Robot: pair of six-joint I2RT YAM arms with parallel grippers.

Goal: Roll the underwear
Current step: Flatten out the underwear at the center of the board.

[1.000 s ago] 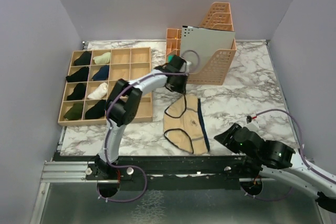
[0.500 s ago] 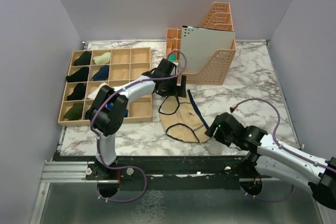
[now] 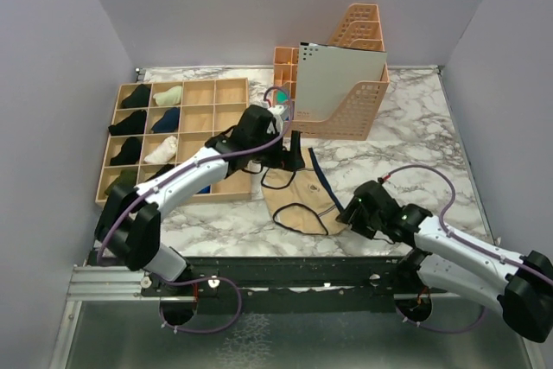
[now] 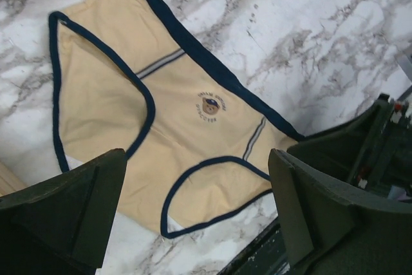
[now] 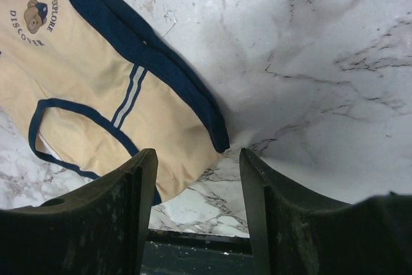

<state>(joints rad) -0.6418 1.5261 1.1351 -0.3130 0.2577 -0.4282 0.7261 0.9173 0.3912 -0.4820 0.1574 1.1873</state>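
The tan underwear (image 3: 302, 198) with navy trim lies spread flat on the marble table (image 3: 406, 136), near the front edge. My left gripper (image 3: 291, 153) hovers over its far end, open wide and holding nothing. In the left wrist view the underwear (image 4: 187, 127) fills the space below the gripper (image 4: 196, 159), with its bear logo facing up. My right gripper (image 3: 350, 213) is low at the garment's near right corner, open. In the right wrist view the navy waistband corner of the underwear (image 5: 84, 94) lies just ahead of the gripper (image 5: 196, 159), between the fingers.
A wooden grid box (image 3: 200, 92) holding several rolled dark and pale garments stands at the left. Orange mesh file baskets (image 3: 354, 105) with a grey panel stand behind the underwear. The table's front edge (image 3: 285, 255) runs just below the garment.
My left gripper opened and let go of the underwear, which now lies flat, slightly further left. The right arm moved down at the garment's near right corner.
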